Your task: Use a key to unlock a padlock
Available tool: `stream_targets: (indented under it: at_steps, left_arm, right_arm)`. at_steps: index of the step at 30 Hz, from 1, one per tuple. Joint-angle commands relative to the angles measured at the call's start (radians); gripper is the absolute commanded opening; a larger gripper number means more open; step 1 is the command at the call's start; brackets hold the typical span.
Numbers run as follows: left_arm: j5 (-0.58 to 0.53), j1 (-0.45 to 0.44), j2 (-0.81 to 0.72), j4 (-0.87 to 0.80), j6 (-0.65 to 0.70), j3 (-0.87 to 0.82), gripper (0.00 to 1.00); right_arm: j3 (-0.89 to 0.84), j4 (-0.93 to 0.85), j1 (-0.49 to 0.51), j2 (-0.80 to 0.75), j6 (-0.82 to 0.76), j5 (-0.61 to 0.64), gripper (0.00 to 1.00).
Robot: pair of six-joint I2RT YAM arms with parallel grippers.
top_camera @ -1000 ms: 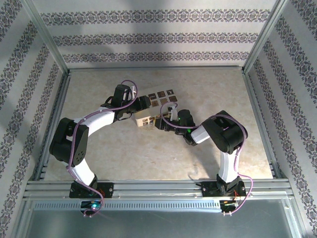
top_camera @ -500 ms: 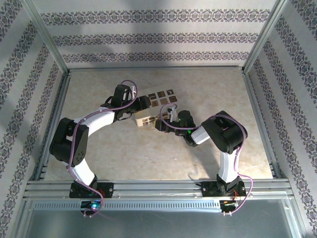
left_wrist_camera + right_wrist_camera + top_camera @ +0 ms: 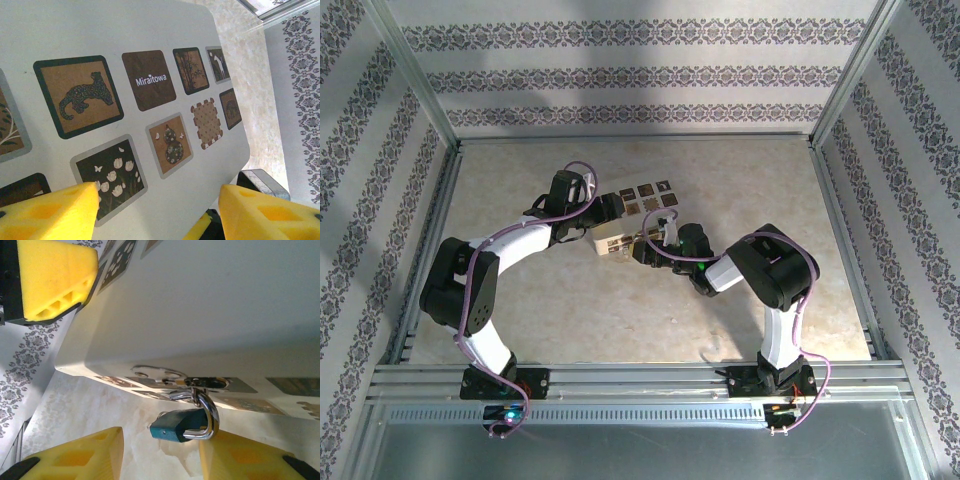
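A white box (image 3: 616,240) with picture stickers on its lid (image 3: 165,30) lies mid-table. A teal padlock (image 3: 177,426) with a silver shackle hangs from the metal hasp (image 3: 160,375) on the box front. My right gripper (image 3: 160,442) is open just below the padlock, one yellow finger on each side, and the shackle lies close to the right finger (image 3: 240,455). In the top view it (image 3: 650,245) is at the box front. My left gripper (image 3: 159,192) is open, its fingers spread wide over the lid, at the box's left end (image 3: 603,212). The key is in the padlock's left end, with only a bit of its metal showing.
The box sits on a beige tabletop (image 3: 570,310) fenced by metal rails and patterned walls. One yellow finger of the left gripper (image 3: 50,280) lies against the box's upper edge in the right wrist view. Free table lies in front and to the right.
The right gripper has crept a little right, away from the box front. The left arm and the box have not moved.
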Motion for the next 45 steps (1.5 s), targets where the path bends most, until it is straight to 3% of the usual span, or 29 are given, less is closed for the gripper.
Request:
stream_targets:
  at_steps: [1,16,25,33,37,45]
  left_arm:
    - [-0.002,-0.011,0.014,-0.024,0.016,-0.009,0.65]
    - [-0.003,-0.011,0.014,-0.029,0.017,-0.008,0.65]
    - [-0.003,-0.006,0.011,-0.036,0.025,-0.007,0.65]
    - [0.002,-0.005,0.008,-0.032,0.024,-0.01,0.65]
    - [0.003,-0.004,0.008,-0.03,0.022,-0.012,0.65]
    - [0.003,-0.003,0.01,-0.026,0.02,-0.012,0.65]
  right_arm:
    - [-0.02,0.047,0.017,-0.048,0.01,-0.007,0.43]
    - [-0.122,-0.015,0.01,-0.162,-0.005,0.065,0.45]
    - [-0.148,-0.046,-0.086,-0.241,-0.031,-0.013,0.49]
    - [-0.072,-0.062,-0.085,-0.177,0.006,-0.025,0.49]
    - [-0.033,-0.087,-0.074,-0.13,0.021,-0.003,0.42]
    - [0.0,-0.078,-0.038,-0.067,0.066,0.03,0.39]
